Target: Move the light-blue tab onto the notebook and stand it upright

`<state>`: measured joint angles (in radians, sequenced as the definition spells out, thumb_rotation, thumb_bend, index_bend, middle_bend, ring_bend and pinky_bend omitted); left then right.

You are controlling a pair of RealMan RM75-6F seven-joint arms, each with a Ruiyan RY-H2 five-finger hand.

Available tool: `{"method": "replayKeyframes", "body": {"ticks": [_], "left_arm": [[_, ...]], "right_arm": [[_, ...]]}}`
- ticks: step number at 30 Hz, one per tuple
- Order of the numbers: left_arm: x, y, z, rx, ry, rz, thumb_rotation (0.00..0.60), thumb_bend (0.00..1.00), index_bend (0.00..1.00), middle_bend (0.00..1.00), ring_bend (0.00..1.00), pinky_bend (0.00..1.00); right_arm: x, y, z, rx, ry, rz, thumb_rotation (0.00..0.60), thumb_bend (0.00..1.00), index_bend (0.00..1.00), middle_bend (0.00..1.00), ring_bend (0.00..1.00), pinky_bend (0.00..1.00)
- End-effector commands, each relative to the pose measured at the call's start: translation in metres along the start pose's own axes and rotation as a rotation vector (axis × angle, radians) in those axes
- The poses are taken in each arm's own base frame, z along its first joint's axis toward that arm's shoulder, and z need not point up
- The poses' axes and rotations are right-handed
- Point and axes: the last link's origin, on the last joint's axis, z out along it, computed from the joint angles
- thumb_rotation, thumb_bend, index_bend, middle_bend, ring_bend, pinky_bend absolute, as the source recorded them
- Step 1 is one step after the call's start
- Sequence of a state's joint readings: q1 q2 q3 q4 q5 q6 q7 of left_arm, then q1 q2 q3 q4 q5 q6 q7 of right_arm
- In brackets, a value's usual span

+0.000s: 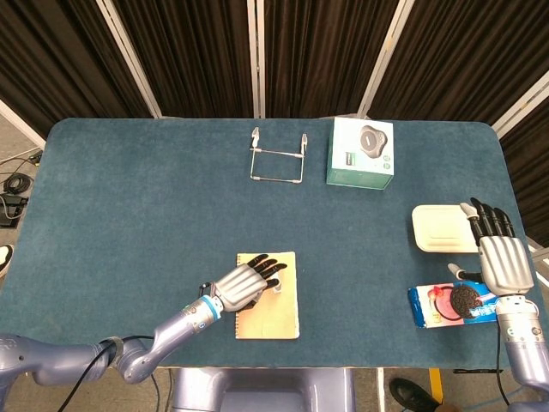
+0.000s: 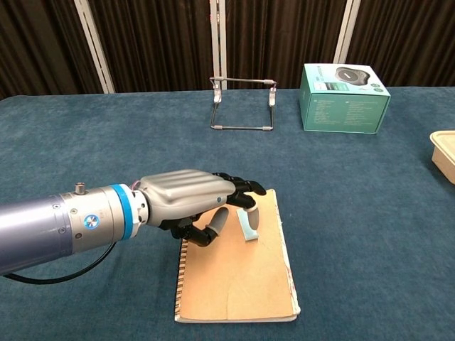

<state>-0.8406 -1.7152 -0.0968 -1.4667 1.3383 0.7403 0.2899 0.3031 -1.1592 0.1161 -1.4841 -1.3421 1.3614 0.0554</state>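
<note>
On the notebook [image 2: 234,270], near its top edge and right of centre: the tab [image 2: 249,228], lying flat, long axis running roughly from the notebook's near end toward its far end, leaning slightly left at the far end in the chest view. Not upright. Partly hidden at its far end by dark fingertips [image 2: 245,193].

Over the notebook's upper left part: left robot hand [image 2: 190,204], palm down, fingers stretched forward and gently curled, tips at the tab's far end, thumb tucked below beside the tab's left side. Cannot tell whether any finger actually touches or pinches the tab; no clear hold visible in either view. From the head view, same left robot hand [image 1: 244,284] reaching in from the lower left, fingertips just beside the pale tab [image 1: 278,286] on the notebook [image 1: 273,314].

At the counter's right edge: right robot hand [image 1: 501,257], fingers straight and apart, holding nothing, set between a cream tray [image 1: 439,228] and a biscuit pack [image 1: 444,305].

Toward the far side of the blue counter [image 1: 129,197]: a wire stand [image 1: 278,155] and, just right of it, a teal box [image 1: 362,153].
</note>
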Motion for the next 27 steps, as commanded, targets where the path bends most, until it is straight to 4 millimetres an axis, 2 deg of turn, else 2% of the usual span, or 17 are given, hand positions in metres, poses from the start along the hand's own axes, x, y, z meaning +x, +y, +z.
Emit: {"method": "replayKeyframes", "body": {"ticks": [1,9,27], "left_arm": [[-0.003,0.0,0.002,0.008,-0.008,0.002,0.6,1.0,0.28,0.0,0.0,0.0],[-0.009,-0.001,0.005,0.023,-0.023,-0.004,0.6,1.0,0.28,0.0,0.0,0.0],[-0.019,0.01,0.007,0.004,-0.038,0.03,0.6,1.0,0.29,0.0,0.0,0.0]], "right_arm": [[0.001,0.001,0.0,0.0,0.001,0.002,0.6,0.0,0.01,0.0,0.0,0.0],[0.001,0.001,0.0,-0.001,0.0,0.006,0.6,0.0,0.01,0.0,0.0,0.0],[0.004,0.002,0.0,-0.003,0.008,0.015,0.6,0.0,0.02,0.0,0.0,0.0]]}}
